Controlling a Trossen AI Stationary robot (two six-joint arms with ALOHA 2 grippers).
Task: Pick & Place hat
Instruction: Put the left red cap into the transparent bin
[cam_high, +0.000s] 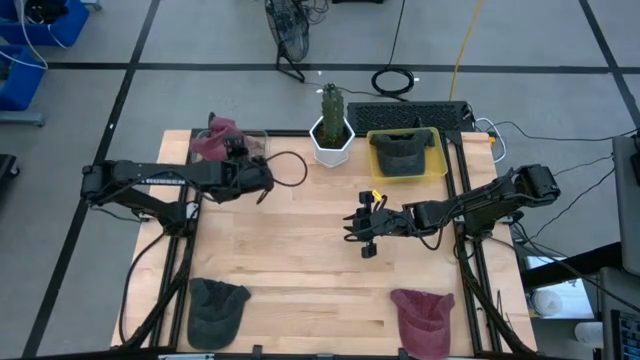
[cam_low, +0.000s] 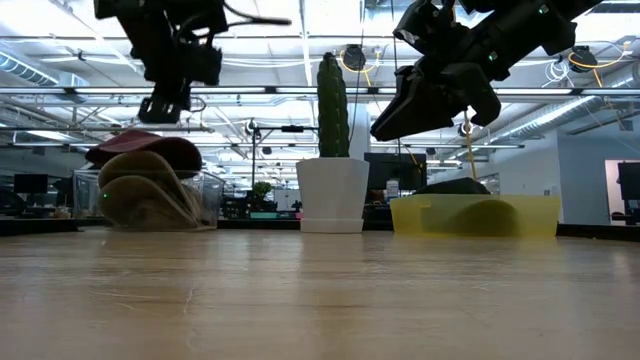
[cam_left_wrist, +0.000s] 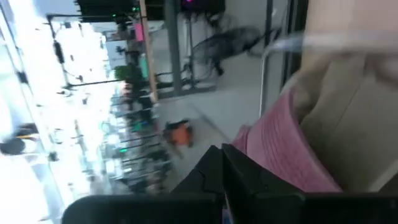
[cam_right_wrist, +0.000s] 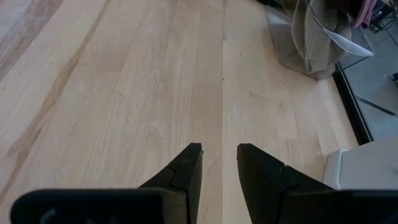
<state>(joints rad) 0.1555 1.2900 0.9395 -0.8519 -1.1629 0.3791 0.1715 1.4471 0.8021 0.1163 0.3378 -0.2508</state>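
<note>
Maroon fabric, a hat (cam_high: 215, 138), lies on top of a clear container (cam_high: 255, 143) at the far left corner of the wooden table (cam_high: 300, 260). From above, the left gripper (cam_high: 262, 178) has its fingers above that container, with the dark arm stretching in from the left. Its fingers are pressed together and grasp nothing.

The left wrist view is blurred. It shows pink-maroon ribbed cloth and pale tan cloth close ahead of the joined fingers (cam_left_wrist: 214, 171), while the container's edges are hard to make out. The low view shows a tan hat (cam_low: 150, 195) stacked beneath the maroon one inside the clear walls.

The right gripper (cam_high: 358, 228) hangs over the middle of the table, right of centre. Its wrist view shows two dark fingers (cam_right_wrist: 186, 168) parted by a narrow gap over bare wood, gripping nothing.

Only the high view shows two more hats at the near edge: a dark grey hat (cam_high: 215, 308) on the left and another maroon hat (cam_high: 425, 315) on the right, partly cut off by the frame.

At the far edge stand a white pot (cam_high: 331, 143) with a cactus (cam_high: 331, 105), and to its right a yellow bin (cam_high: 407, 153) holding a dark hat (cam_high: 402, 150).
</note>
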